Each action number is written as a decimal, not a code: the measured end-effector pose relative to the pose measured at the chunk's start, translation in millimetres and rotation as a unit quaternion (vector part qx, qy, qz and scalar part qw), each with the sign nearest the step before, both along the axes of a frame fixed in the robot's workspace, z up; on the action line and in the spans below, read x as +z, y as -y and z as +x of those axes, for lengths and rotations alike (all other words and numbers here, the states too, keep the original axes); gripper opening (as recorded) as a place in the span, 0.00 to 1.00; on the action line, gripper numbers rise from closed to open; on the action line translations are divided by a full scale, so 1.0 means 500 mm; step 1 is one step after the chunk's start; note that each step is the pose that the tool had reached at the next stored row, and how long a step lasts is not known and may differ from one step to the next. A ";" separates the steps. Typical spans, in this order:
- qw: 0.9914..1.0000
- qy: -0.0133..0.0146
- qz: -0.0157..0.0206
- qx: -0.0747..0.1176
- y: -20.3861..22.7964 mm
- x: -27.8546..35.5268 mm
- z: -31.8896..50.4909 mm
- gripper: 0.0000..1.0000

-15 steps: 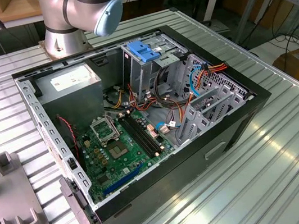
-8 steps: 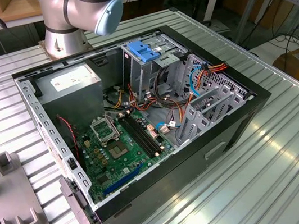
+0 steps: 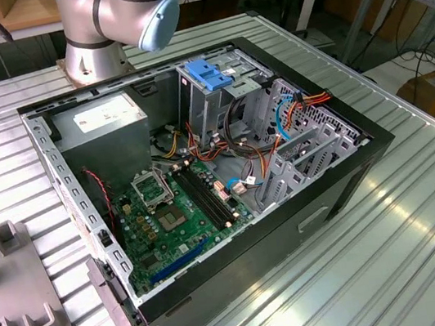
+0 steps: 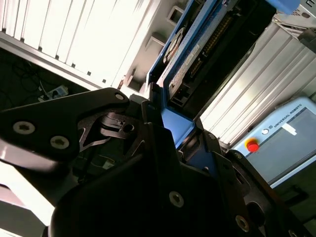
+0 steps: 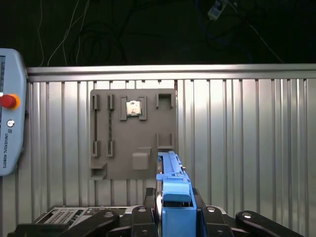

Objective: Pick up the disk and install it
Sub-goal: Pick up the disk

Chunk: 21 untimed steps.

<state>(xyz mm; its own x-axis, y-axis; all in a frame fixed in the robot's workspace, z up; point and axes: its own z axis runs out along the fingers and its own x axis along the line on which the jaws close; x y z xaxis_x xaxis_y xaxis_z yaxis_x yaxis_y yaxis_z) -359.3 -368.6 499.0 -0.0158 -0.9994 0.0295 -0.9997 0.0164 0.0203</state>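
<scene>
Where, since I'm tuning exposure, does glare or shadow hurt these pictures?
Exterior view: glare streaks the ribbed table. Second wrist view: slats blown white, gripper holding the disk in shadow. First wrist view: evenly lit table, black background.

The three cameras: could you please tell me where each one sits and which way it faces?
Exterior view: off the arm, high up, looking down into the open computer case on the ribbed table; the arm's base joints show.
First wrist view: on the arm, looking past the gripper, shut on the disk, at the grey fixture plate.
Second wrist view: on the arm, looking along the gripper and disk toward the teach pendant.
Shared: both wrist views show gripper, disk and teach pendant.
</scene>
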 end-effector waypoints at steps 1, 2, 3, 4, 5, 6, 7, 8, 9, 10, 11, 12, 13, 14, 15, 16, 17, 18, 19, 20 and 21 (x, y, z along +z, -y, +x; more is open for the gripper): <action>1.000 0.000 0.000 0.000 0.0000 0.000 0.006 0.37; 1.000 0.000 0.000 0.000 0.0000 0.000 0.015 0.37; 1.000 0.000 0.000 0.000 0.0000 0.000 0.022 0.37; 1.000 0.000 0.000 0.000 0.0000 0.000 0.028 0.37; 1.000 0.000 0.000 0.000 0.0000 0.000 0.035 0.37; 1.000 0.000 0.000 0.000 0.0000 0.000 0.039 0.37; 1.000 0.000 0.000 0.000 0.0000 0.000 0.042 0.37; 1.000 0.000 0.000 0.000 0.0000 0.000 0.046 0.37; 1.000 0.000 0.000 0.000 0.0000 0.000 0.051 0.37; 1.000 0.000 0.000 0.000 0.0000 0.000 0.054 0.37; 1.000 0.000 0.000 0.000 0.0000 0.000 0.058 0.37; 1.000 0.000 0.000 0.000 0.0000 0.000 0.062 0.37; 1.000 0.000 0.000 0.000 0.0000 0.000 0.069 0.37; 1.000 0.000 0.000 0.000 0.0000 0.000 0.075 0.37; 1.000 0.000 0.000 0.000 0.0000 0.000 0.080 0.37; 1.000 0.000 0.000 0.000 0.0000 0.000 0.084 0.37; 1.000 0.000 0.000 0.000 0.0000 0.000 0.089 0.37; 1.000 0.000 0.000 0.000 0.0000 0.000 0.093 0.37; 1.000 0.000 0.000 0.000 0.0000 0.000 0.099 0.37; 1.000 0.000 0.000 0.000 0.0000 0.000 0.103 0.37; 1.000 0.000 0.000 0.000 0.0000 0.000 0.107 0.37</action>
